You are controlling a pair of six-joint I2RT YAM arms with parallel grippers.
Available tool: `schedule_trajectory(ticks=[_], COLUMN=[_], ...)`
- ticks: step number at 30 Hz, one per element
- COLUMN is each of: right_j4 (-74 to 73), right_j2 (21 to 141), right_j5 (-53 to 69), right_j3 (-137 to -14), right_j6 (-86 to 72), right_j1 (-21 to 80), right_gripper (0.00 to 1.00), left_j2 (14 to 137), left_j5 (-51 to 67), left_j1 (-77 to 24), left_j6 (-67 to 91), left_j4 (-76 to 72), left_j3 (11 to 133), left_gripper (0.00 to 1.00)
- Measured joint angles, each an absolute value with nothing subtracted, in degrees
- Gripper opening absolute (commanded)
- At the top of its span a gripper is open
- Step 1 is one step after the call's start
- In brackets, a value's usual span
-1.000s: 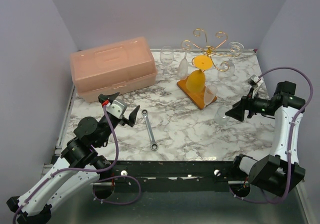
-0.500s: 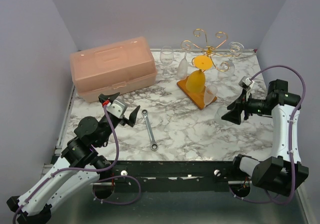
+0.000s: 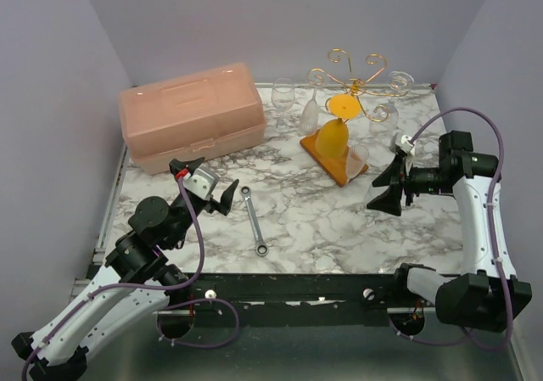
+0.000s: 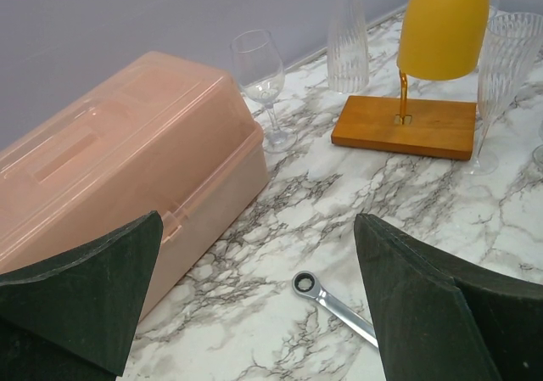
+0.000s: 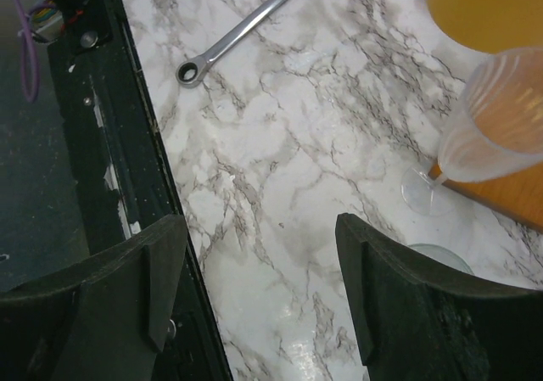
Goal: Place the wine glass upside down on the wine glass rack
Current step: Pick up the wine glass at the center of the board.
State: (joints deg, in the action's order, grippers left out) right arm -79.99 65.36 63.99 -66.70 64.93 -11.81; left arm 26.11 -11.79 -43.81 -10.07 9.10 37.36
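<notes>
Down at the near left, the left gripper (image 3: pixel 212 176) is held over the marble table (image 3: pixel 314 228) with its jaws spread wide and nothing between them. Looking out past those jaws, the pink plastic box (image 4: pixel 110 169) sits on the left finger's side and a wrench (image 4: pixel 335 305) lies close by the right finger. Farther out stands the wine glass rack (image 3: pixel 355 82), gold scrolls on a thin stem over a flat orange-brown base (image 4: pixel 405 126). A yellow glass (image 4: pixel 441 25) hangs bowl-down over that base and a ribbed glass (image 4: pixel 348 42) is just beside it. A clear stemmed glass (image 4: pixel 259 63) stands upright near the box, and a frosted glass (image 5: pixel 496 114) stands at the base's edge. Over on the right, the right gripper (image 3: pixel 382 188) points down at the table close to the rack's base, its jaws apart and, as far as I can see, gripping nothing. The wine glass (image 5: pixel 437 256) shows only as a clear round edge peeping out from behind the outer side of one finger. Whether it touches that finger I cannot tell. It is not on the rack.
</notes>
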Motion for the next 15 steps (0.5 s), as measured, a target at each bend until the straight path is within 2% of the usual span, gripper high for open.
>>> schedule_trajectory(ticks=[15], right_j4=[-76.7], right_j2=[67.5], right_j5=[63.6], right_j3=[-69.7], right_j6=[64.7], right_j1=[-0.9], right_gripper=[0.80], left_j2=[27.1], left_j5=[-11.8], left_j1=[-43.1], left_j6=[-10.0], left_j4=[9.1], left_j3=[37.4], left_gripper=[0.99])
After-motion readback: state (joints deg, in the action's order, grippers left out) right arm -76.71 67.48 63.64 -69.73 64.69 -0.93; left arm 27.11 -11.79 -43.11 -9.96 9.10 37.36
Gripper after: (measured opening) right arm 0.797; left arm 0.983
